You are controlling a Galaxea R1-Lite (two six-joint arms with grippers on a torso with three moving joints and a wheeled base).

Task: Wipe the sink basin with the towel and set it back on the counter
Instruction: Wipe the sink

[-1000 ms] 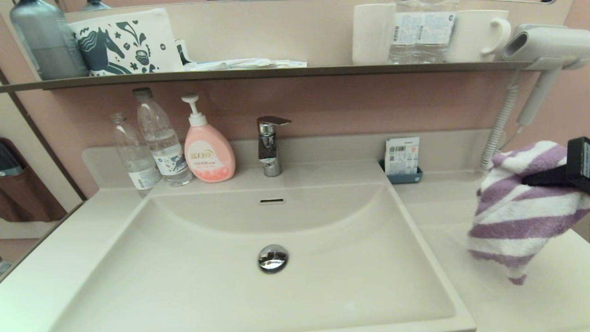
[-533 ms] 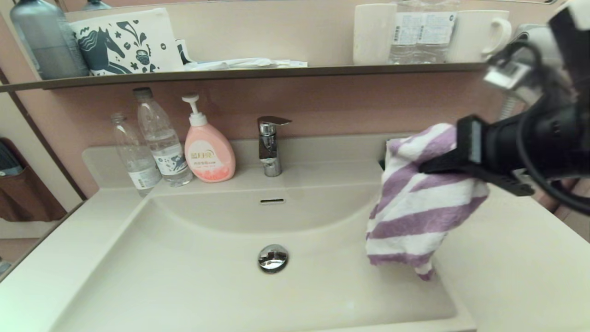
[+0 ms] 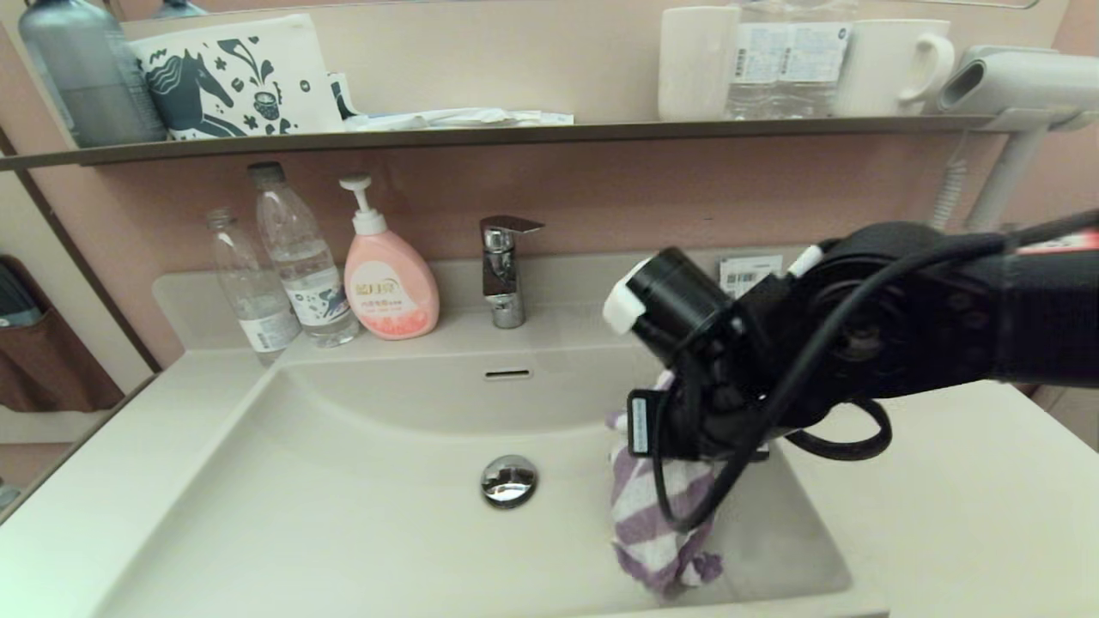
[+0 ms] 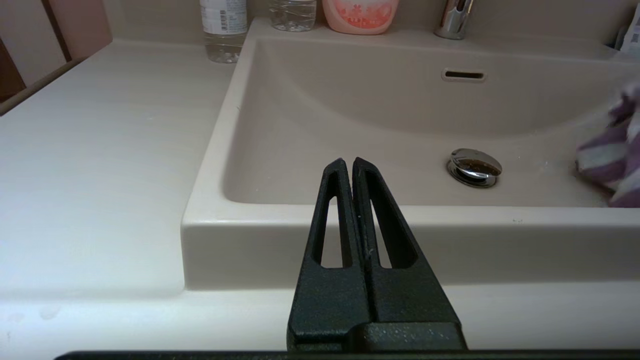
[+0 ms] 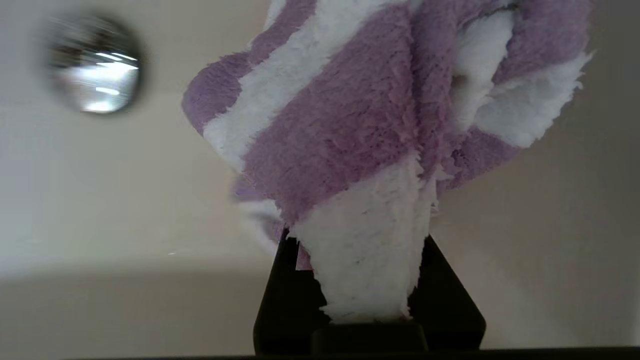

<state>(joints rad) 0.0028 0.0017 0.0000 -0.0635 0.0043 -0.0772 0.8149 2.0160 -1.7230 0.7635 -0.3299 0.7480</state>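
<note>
The right gripper (image 5: pixel 367 280), clamped on the towel (image 3: pixel 657 532), has swung from the counter (image 3: pixel 944 515) into the basin (image 3: pixel 343 515). Left gripper (image 4: pixel 347 167) sits closed by its front rim.

I am in a bathroom: a cream sink basin (image 3: pixel 343 515) with chrome faucet (image 3: pixel 505 270), a pink soap dispenser (image 3: pixel 386 283), a wall-mounted hair dryer (image 3: pixel 1013 86), and mugs (image 3: pixel 893 64) on the shelf (image 3: pixel 515 135).

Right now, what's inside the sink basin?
Inside the sink basin: the chrome drain plug, and to its right the towel hanging from the right gripper, its lower end on the basin floor. The floor beneath the towel is hidden.
</note>
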